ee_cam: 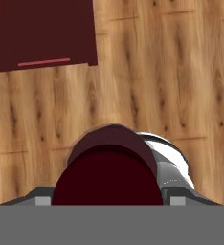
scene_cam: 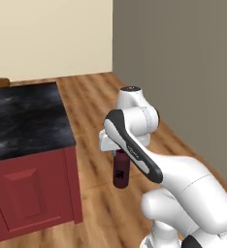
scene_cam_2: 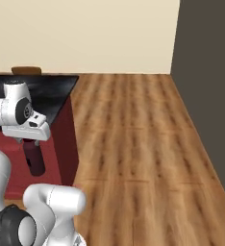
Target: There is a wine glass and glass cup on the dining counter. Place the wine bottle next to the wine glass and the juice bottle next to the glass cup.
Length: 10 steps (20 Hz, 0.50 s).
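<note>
Hanging, apparently gripped, juice bottle (scene_cam: 121, 173) under hand (scene_cam: 119, 154)

We're in a home kitchen and dining space, rendered rather than real, flat and clean. There's the tabletop (scene_cam: 25, 116), a black slab veined with grey like marble, riding on a red paneled base (scene_cam: 35, 191) that looks like cabinetry. Warm wood plank flooring (scene_cam_2: 143, 144) runs underneath. A cream wall (scene_cam: 50, 36) closes off the back and a grey-brown wall (scene_cam: 183, 63) meets it at the corner on the right.
</note>
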### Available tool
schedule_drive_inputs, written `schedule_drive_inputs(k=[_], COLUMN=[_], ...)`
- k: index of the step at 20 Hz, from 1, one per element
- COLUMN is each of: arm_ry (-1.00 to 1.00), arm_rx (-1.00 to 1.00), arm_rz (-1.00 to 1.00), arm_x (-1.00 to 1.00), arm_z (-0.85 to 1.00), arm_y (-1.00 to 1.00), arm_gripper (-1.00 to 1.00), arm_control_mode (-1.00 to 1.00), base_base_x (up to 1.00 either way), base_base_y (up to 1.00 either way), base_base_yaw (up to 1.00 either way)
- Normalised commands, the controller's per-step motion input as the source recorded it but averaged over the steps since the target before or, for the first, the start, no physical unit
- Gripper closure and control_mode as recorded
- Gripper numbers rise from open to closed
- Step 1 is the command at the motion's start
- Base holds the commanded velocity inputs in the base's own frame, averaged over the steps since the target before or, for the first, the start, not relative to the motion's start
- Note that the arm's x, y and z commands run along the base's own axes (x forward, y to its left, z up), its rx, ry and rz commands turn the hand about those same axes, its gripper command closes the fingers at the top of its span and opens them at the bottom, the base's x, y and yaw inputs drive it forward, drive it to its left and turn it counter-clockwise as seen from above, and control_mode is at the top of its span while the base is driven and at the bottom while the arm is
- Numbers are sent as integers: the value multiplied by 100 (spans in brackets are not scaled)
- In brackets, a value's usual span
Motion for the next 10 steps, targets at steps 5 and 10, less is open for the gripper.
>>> schedule_drive_inputs(k=[5, 10], arm_ry=[0, 0], arm_rx=[0, 0], arm_rz=[0, 0], arm_x=[0, 0], arm_z=[0, 0], arm_y=[0, 0], arm_gripper=[100, 100], arm_control_mode=[100, 100], base_base_x=[49, 55], base_base_y=[-56, -51], base_base_yaw=[0, 1])
